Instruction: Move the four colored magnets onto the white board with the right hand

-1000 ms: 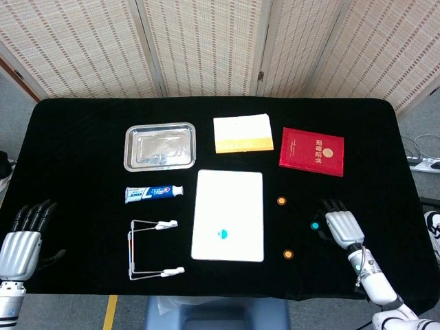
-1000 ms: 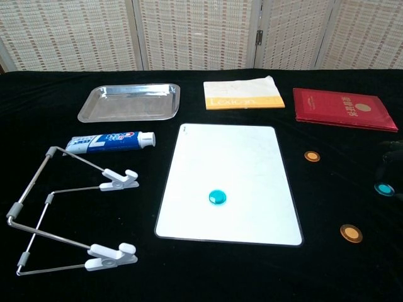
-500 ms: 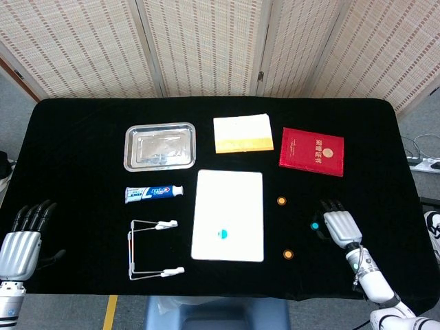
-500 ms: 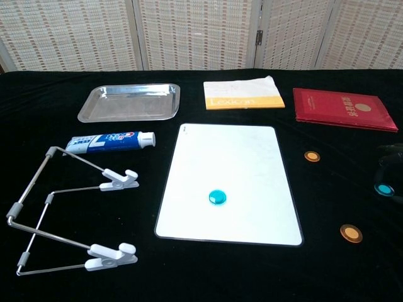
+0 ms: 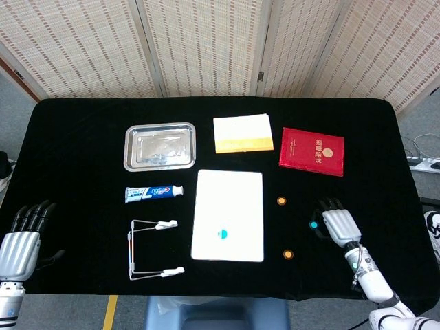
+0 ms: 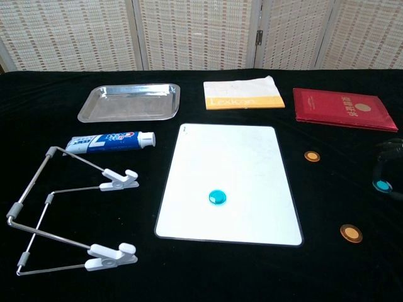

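The white board (image 5: 237, 196) (image 6: 228, 157) lies at the table's middle with one teal magnet (image 5: 222, 234) (image 6: 217, 197) on it. Two orange magnets (image 5: 281, 201) (image 5: 288, 254) lie on the black cloth to its right, also seen as the far orange magnet (image 6: 312, 156) and the near orange magnet (image 6: 351, 233). My right hand (image 5: 339, 225) is right of them, its dark fingers (image 6: 385, 151) curled around a second teal magnet (image 5: 314, 225) (image 6: 381, 185), pinching it just above the cloth. At the front left edge my left hand (image 5: 20, 237) hovers, fingers apart, holding nothing.
A steel tray (image 5: 159, 146), a toothpaste tube (image 5: 154, 193) and a wire rack with white clips (image 5: 152, 247) sit left of the board. A yellow-and-white book (image 5: 242, 133) and a red booklet (image 5: 311, 152) lie behind it.
The right hand's fingers have closed in on the teal magnet, which has shifted slightly up and toward the board. The left hand has stayed put.
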Controlling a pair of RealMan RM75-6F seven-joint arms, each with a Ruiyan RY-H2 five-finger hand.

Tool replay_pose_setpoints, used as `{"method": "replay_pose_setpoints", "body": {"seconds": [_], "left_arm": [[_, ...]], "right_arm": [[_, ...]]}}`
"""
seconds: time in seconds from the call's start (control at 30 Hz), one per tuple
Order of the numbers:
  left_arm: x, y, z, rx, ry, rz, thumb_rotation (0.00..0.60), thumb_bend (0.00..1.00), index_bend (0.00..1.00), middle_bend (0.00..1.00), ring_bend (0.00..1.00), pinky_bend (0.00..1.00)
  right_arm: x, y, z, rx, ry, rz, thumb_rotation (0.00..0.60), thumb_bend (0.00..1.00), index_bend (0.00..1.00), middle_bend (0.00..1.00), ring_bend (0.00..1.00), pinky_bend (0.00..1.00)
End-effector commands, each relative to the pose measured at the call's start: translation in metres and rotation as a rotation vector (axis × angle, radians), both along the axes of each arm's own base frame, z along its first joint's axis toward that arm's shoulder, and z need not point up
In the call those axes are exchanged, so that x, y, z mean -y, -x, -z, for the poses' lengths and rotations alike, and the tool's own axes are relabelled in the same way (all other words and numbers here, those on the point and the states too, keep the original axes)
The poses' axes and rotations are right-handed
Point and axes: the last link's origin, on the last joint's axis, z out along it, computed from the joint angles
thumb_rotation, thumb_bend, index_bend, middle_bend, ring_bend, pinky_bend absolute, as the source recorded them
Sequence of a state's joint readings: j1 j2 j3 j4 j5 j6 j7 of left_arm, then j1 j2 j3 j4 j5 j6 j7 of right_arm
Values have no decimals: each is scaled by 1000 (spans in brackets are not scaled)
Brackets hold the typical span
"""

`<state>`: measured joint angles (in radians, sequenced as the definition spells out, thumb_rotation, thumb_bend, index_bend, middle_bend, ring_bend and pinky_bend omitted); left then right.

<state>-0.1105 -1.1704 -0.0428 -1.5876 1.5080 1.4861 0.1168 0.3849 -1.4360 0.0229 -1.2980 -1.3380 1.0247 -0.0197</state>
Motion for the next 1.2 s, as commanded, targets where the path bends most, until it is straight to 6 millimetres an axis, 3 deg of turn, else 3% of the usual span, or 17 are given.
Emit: {"method": "replay_pose_setpoints", "body": {"seconds": [0.03,0.23,0.43,0.63,0.87,1.2], "left_arm": [[0,0,-1,-1,-2,-1,600,153,78,78,106,0],[1,1,-3,-1,-5,-4,600,153,78,78,106,0],[2,0,-3,1,-8,-1,600,154,78,78,106,0],[3,3,-4,3,-8,-10,600,153,78,78,106,0],[4,7,-2,7,-4,-18,600,153,78,78,106,0],[4,11,-2,12,-4,-21,600,153,78,78,106,0]], "right_arm": [[1,-10,-3,16,6,-37,600,455,522,177,0,0],[1,-53,2,44,-45,-162,600,454,522,176,0,0],[11,-104,29,48,-140,-290,600,454,522,170,0,0],[17,-139,57,37,-211,-354,600,454,522,159,0,0],[19,-162,75,38,-238,-385,600,454,514,154,0,0],[16,-169,84,12,-254,-395,600,454,489,148,0,0]]}}
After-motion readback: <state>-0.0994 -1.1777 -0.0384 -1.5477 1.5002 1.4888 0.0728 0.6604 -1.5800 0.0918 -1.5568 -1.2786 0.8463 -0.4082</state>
